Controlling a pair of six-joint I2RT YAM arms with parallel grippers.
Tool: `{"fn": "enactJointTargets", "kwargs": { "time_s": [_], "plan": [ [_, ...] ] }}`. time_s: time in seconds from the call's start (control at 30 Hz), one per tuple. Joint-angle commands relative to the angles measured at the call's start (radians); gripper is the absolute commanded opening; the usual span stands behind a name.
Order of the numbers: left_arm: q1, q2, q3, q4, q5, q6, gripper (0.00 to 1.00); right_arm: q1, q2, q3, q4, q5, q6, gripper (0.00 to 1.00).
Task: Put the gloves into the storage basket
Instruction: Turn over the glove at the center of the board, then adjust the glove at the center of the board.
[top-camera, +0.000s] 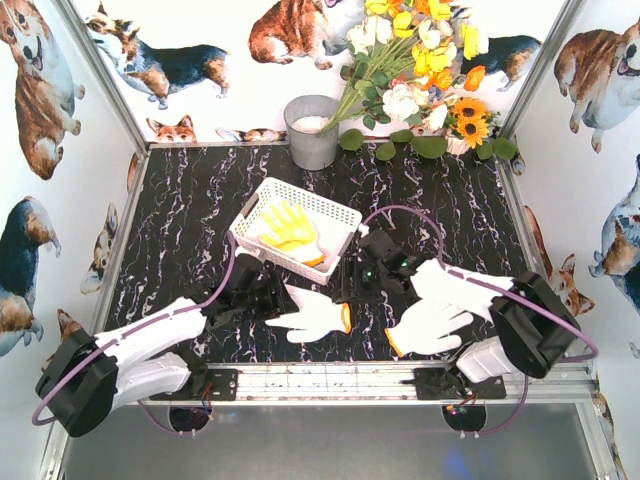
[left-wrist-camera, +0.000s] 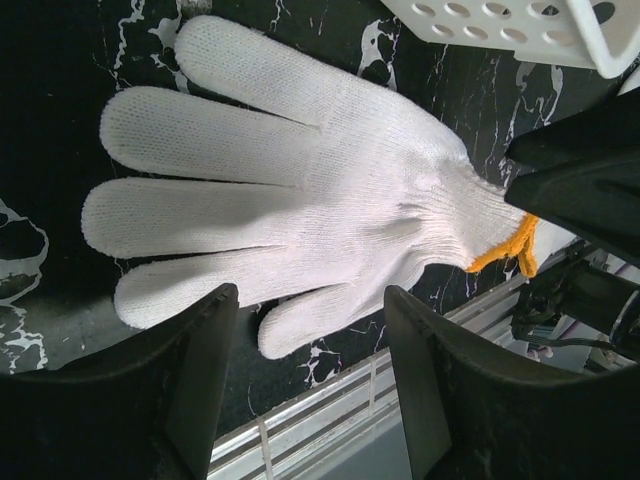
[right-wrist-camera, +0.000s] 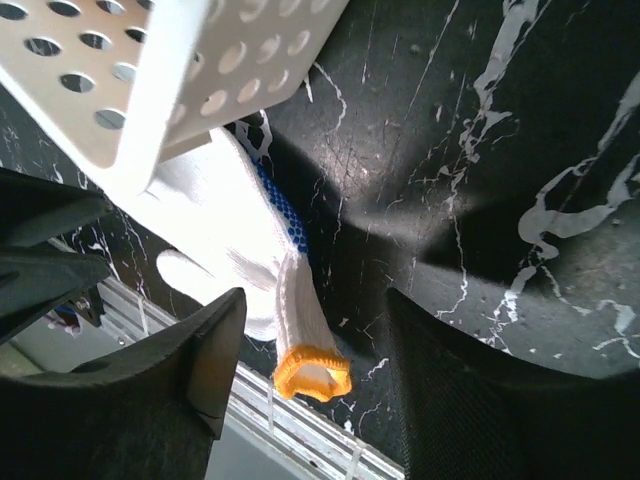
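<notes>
The left tool hangs low over a white glove that lies flat on the worktop. It is half open, straddles the glove's lowest finger and grips nothing. The right tool is also parted and empty, above an orange cuff, apparently the same glove's, beside the basket corner. A yellow glove lies in the basket, and a second white glove lies further right. A pick-up seems in hand: the next move is to close on the knit, lift it and carry it over the rim.
</notes>
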Motion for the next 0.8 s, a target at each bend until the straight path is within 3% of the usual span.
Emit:
{"fn": "enactJointTargets", "kwargs": {
  "time_s": [0.0, 0.1, 0.27, 0.37, 0.57, 0.77],
  "plan": [
    [-0.005, 0.019, -0.005, 0.049, 0.008, -0.012, 0.54, -0.003, 0.029, 0.008, 0.090, -0.080, -0.021, 0.54],
    [-0.004, 0.050, -0.001, 0.050, 0.009, -0.001, 0.50, -0.003, 0.027, -0.019, 0.109, -0.091, -0.001, 0.43],
    [0.004, 0.112, 0.014, 0.026, -0.077, 0.055, 0.40, -0.003, -0.002, -0.069, 0.099, -0.070, 0.033, 0.15],
    [0.012, 0.153, 0.028, 0.060, -0.105, 0.086, 0.35, 0.002, 0.002, -0.082, 0.047, -0.067, 0.037, 0.06],
    [0.015, 0.246, 0.079, 0.080, -0.152, 0.147, 0.31, 0.073, -0.015, -0.088, -0.032, -0.040, 0.087, 0.02],
    [0.022, 0.327, 0.128, 0.135, -0.138, 0.224, 0.31, 0.155, -0.032, -0.110, -0.052, -0.020, 0.185, 0.09]
  ]
}}
